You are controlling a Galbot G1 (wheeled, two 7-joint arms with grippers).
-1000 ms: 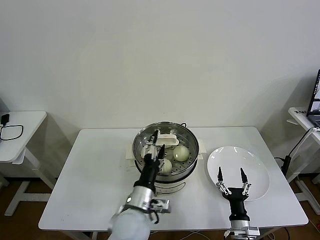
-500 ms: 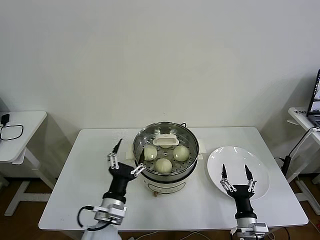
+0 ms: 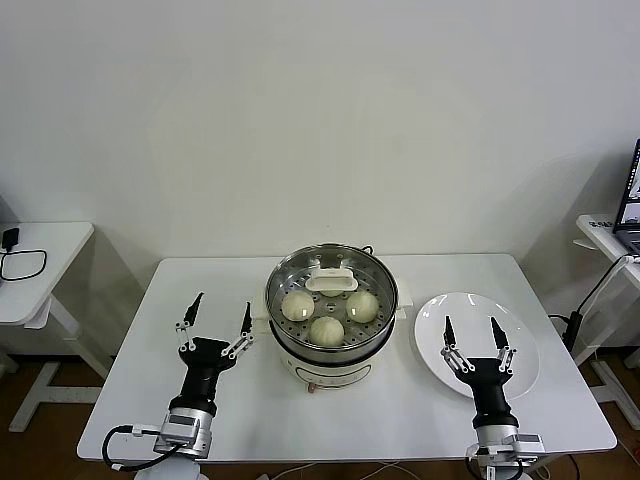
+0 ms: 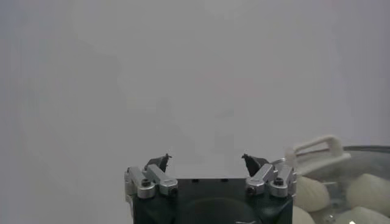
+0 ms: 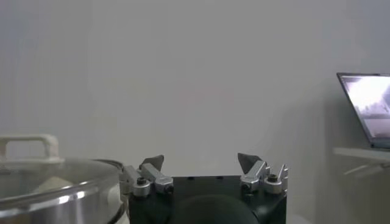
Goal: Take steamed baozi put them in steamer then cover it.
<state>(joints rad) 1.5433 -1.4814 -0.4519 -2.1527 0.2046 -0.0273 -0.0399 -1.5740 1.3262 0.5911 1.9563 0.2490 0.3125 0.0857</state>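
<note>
The steamer (image 3: 331, 312) stands mid-worktop (image 3: 130, 390) toward the rear edge, the cover (image 3: 331, 283) seated on it; three steamed baozi (image 3: 327, 329) show through the glass, a fourth largely hidden behind the white handle. The left hand (image 3: 216, 321) hangs released, fingers spread, empty, over the worktop just left of the steamer. The right hand (image 3: 472, 338), likewise spread and empty, stands over the plate (image 3: 520, 340) near the right edge, its near rim hidden.

Shiny steel steamer (image 3: 331, 300), clear glass cover (image 3: 332, 283), matte smooth baozi (image 3: 326, 330), glossy white plate (image 3: 477, 345).
</note>
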